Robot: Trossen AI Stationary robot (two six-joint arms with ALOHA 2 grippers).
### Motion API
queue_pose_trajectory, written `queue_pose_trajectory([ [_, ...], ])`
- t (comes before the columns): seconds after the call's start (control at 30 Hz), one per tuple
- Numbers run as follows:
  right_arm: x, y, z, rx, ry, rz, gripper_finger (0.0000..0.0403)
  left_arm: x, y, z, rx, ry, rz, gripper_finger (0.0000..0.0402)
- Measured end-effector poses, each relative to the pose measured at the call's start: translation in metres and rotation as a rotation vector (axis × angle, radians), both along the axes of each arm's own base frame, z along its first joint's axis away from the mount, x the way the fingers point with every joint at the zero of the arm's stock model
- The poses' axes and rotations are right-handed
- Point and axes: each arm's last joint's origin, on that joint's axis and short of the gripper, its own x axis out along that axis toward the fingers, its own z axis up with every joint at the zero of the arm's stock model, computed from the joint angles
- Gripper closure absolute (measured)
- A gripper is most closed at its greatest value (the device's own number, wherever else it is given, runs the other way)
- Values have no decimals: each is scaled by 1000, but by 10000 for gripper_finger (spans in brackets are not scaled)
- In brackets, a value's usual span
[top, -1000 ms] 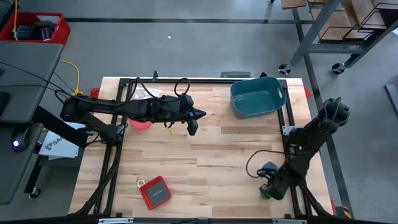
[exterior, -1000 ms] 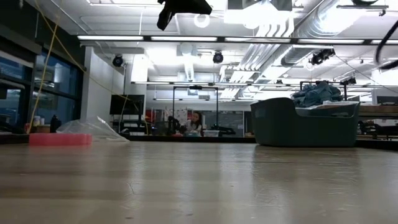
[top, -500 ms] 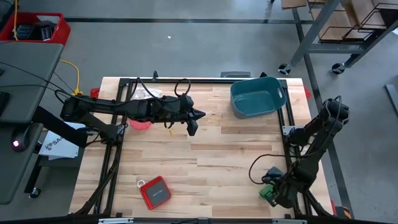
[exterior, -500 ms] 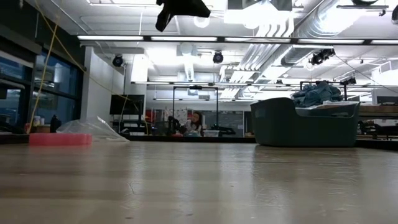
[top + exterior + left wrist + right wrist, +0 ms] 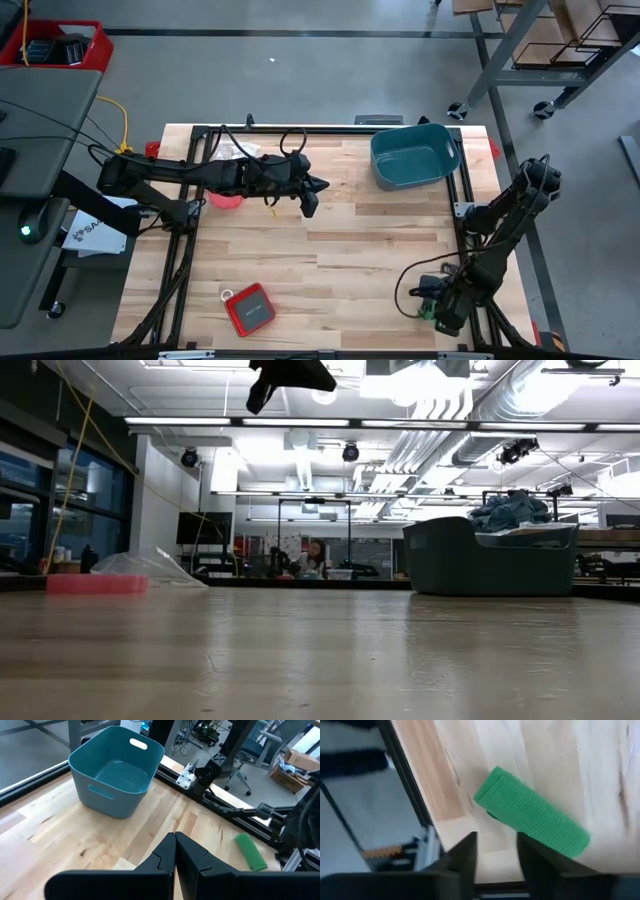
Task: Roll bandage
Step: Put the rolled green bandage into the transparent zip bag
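Note:
The bandage [image 5: 532,812] is a rolled green cylinder lying on its side on the wood at the table's near right corner [image 5: 427,312], close to the black side rail; the left wrist view shows the bandage [image 5: 250,851] too. My right gripper [image 5: 496,840] stands open just short of the roll, a finger on either side of the gap and nothing between them; from above it sits at the near right corner [image 5: 443,308]. My left gripper [image 5: 175,845] is shut on nothing and hovers above the table's far middle [image 5: 310,195].
A teal tub [image 5: 413,155] stands at the far right. A pink-red ring [image 5: 225,198] and a clear plastic bag [image 5: 235,150] lie at the far left under the left arm. A red flat device [image 5: 248,308] lies near the front left. Bare wood spans the middle.
My right gripper has shifted a little toward the table's near edge at the near right corner. The green roll lies in about the same place on the wood.

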Motion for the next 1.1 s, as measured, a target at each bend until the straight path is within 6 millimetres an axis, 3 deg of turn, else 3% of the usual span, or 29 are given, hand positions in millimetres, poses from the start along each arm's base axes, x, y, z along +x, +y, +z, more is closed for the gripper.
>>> queue_pose_trajectory([
  [0.17,-5,-5,-12,-41,-14,191,168,0,0,0,-55,-14,25,402],
  [0.3,-9,-10,-23,-62,-23,323,131,-1,-2,-1,-81,-11,34,402],
  [0.57,-11,-14,-39,-74,-86,468,126,-4,-9,-7,-114,45,47,402],
  [1.1,-23,-28,-82,-55,-107,509,126,-20,-39,-26,-92,300,-12,402],
])
